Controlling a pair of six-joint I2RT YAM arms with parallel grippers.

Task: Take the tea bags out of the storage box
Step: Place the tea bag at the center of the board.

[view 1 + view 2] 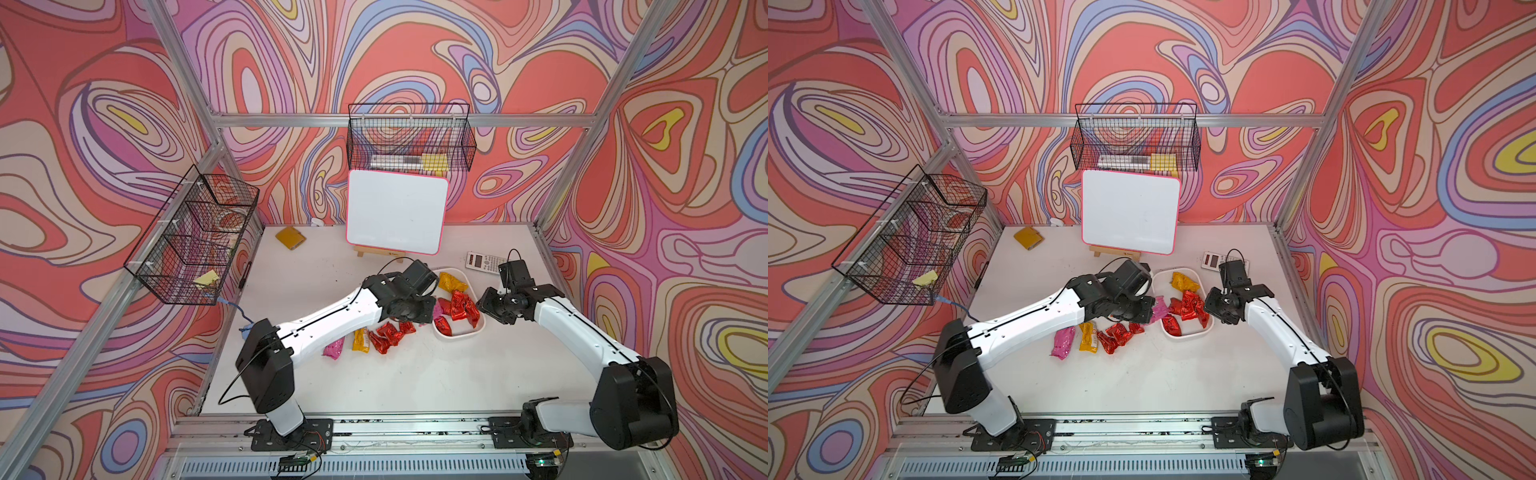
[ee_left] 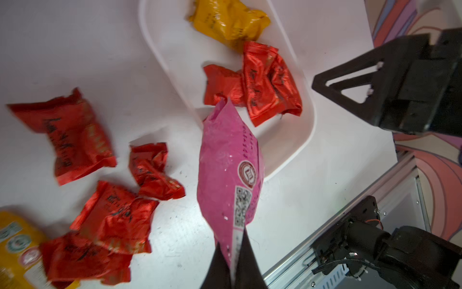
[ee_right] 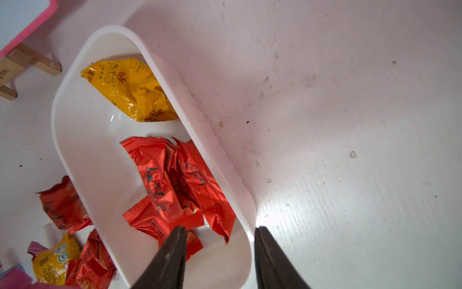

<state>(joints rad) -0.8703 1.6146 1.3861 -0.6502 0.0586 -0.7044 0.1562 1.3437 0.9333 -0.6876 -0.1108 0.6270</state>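
1. We locate the storage box (image 1: 457,337) on the table (image 1: 415,382). It sits right of centre, about midway between the far and near edges. A calculator (image 1: 484,262) lies near it, toward the far edge.
2. The left end effector (image 2: 232,250) is clenched on one end of a pink tea bag (image 2: 228,170). The bag's free end reaches over the left rim of the storage box.
3. The right end effector (image 3: 220,229) is released and grasps nothing. Its jaws stand apart astride the right wall of the storage box. One finger (image 3: 175,250) is inside, above a red sachet, and the other is just outside the wall.
4. Inside the storage box we see an orange-yellow tea bag (image 3: 130,90) at the far end. The red tea bags (image 3: 175,180) lie clustered toward the near end.
5. On the table, left of the storage box, we see a second pink tea bag (image 1: 333,348), then a yellow tea bag (image 1: 360,340) just beside it. The loose red tea bags (image 1: 390,334) follow, bunched together and nearest the box.
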